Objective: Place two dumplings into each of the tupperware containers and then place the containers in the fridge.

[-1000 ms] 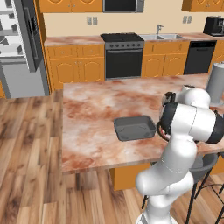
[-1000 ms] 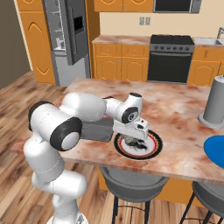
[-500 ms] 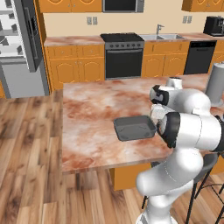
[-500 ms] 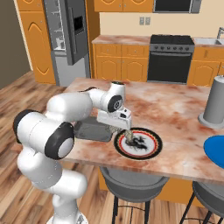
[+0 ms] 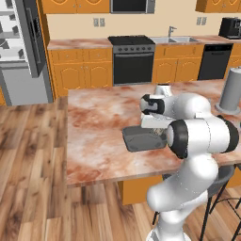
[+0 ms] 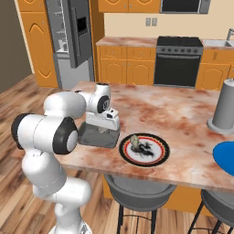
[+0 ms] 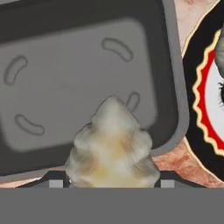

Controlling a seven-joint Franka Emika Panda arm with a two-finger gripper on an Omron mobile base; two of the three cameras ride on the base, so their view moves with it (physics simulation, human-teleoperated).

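Note:
My gripper [image 7: 111,181] is shut on a beige lumpy dumpling [image 7: 111,148] and hangs just over the dark grey tupperware container [image 7: 65,65], near its edge beside the plate. The tray looks empty inside. In the base views the gripper [image 6: 104,130] points down over the container [image 6: 93,138] on the island; the hand [image 5: 155,121] hides part of the tray [image 5: 136,140]. Another dumpling [image 6: 135,140] lies on the white plate with a black-red rim [image 6: 144,161], right of the tray. The fridge [image 5: 23,47] stands at the far left with its door open.
A grey cylinder [image 6: 224,107] stands at the island's right end and a blue plate [image 6: 226,157] lies near its front edge. Stools [image 6: 137,192] stand below the near edge. The black oven [image 5: 132,59] and counters line the back wall.
The arm has swung from above the black-red plate across to the dark grey container, carrying the dumpling with it. The jaws have kept the same width.

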